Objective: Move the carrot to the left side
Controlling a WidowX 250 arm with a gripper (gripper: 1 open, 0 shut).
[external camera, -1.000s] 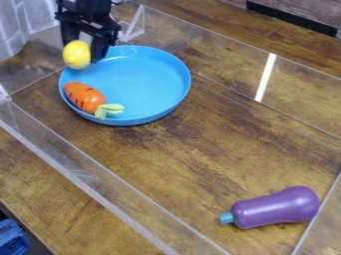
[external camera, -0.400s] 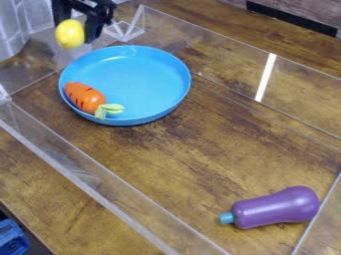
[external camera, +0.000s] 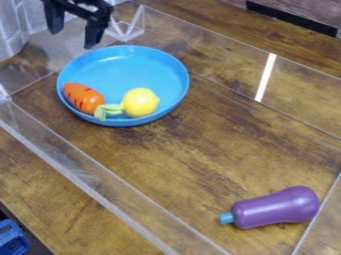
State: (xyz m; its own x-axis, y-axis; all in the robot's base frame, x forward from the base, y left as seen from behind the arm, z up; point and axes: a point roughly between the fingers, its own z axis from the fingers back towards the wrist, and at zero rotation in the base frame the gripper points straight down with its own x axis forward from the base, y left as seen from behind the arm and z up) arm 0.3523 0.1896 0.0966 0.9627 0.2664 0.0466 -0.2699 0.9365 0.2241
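A dark wooden surface [external camera: 186, 159] is lying inside low clear plastic walls [external camera: 80, 169], with light glaring in a white streak at the far right. A blue plate [external camera: 167, 75] is sitting at the far left, holding the carrot [external camera: 84, 97] on its left side and a lemon [external camera: 140, 101] just beside it. An eggplant [external camera: 273, 208] is resting near the right corner. The black claw [external camera: 76, 20] is hanging above the plate's far edge, jaws standing wide and empty. A moment ago it was gripping the lemon in the air; now the lemon is lying on the plate.
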